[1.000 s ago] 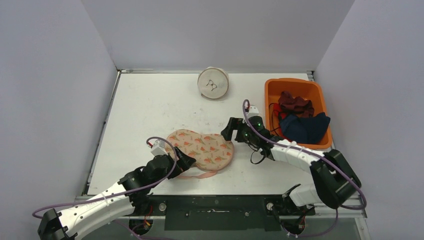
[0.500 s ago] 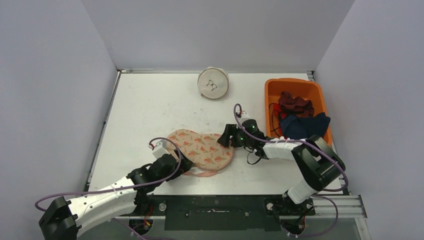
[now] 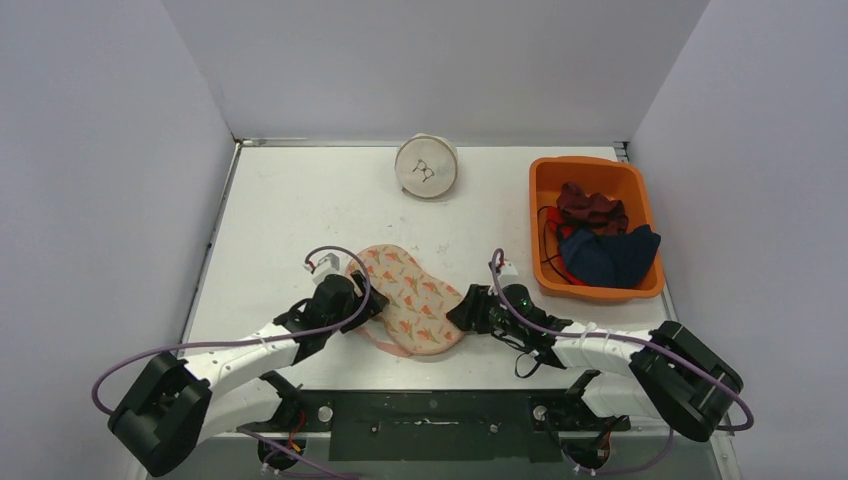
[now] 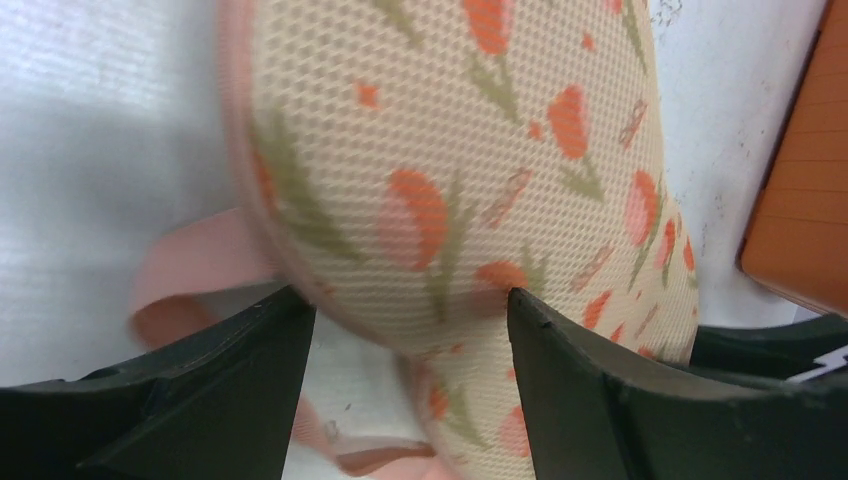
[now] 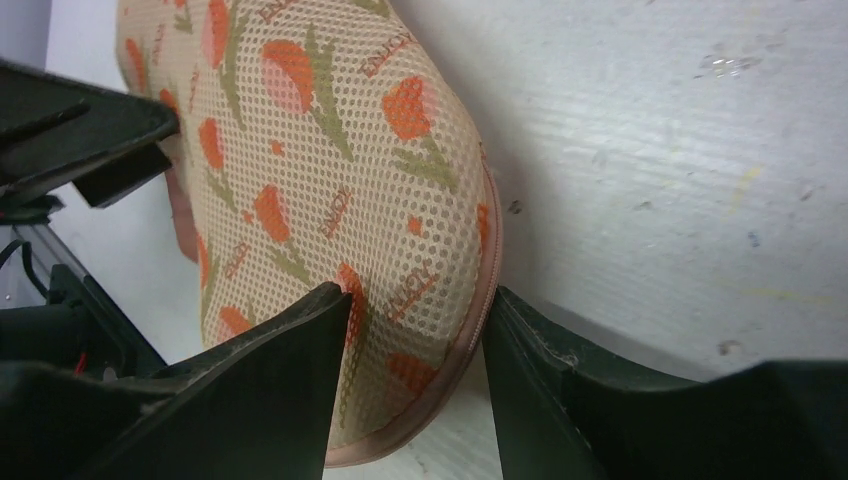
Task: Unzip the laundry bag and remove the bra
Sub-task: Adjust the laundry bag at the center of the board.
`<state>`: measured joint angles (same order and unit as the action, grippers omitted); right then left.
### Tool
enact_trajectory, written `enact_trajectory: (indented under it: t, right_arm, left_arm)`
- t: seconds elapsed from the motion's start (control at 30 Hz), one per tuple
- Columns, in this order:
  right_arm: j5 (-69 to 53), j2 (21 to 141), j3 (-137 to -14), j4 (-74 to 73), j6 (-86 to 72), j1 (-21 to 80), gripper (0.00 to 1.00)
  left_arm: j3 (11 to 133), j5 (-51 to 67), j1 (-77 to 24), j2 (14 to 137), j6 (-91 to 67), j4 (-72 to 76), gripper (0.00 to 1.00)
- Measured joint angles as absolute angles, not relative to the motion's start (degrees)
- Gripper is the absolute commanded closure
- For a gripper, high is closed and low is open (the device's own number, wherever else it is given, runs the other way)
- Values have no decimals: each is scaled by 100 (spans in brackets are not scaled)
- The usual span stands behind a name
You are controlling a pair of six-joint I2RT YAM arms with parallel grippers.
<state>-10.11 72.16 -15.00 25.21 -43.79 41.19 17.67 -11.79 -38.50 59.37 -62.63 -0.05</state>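
Bracing step — the laundry bag [image 3: 412, 298] lies near the desk's [image 3: 290, 220] 6 o'clock edge, left gripper [image 3: 368, 305] jaws pinching its 9 o'clock end, right gripper [image 3: 462, 312] jaws its 3 o'clock end. Next: locating the zipper pull — unseen here.

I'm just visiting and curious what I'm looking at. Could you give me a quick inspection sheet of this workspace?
Surface: white table, faint scuffs.
Job's things: flowered laundry bag near the front edge; bra not seen.
Clutter: orange tub of dark clothes on the right; round white pouch at the back.
Hands: left hand and right hand each clasp one end of the bag.
Cables: purple cables, one loop behind each hand.
Surroundings: plain walls on three sides.
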Motion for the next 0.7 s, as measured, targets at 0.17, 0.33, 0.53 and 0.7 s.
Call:
enact_trajectory:
  t: [0.17,0.33,0.53,0.7]
  right_arm:
    - [-650,7030,-1406,2598,-4687,4685,42]
    - [-495,7159,-1402,2698,-4890,5061,15]
    - [-207,6890,-1601,2156,-4858,5188,1]
    - [-174,6477,-2073,1433,-4532,4768,0]
  left_arm:
    - [2167,-882,-3629,6648,-5970,388,31]
    - [2672,-648,-3509,7349,-5708,716,30]
    - [3448,-502,-3369,7854,-5339,729,25]
    - [3833,-709,-3310,7590,-5043,259,1]
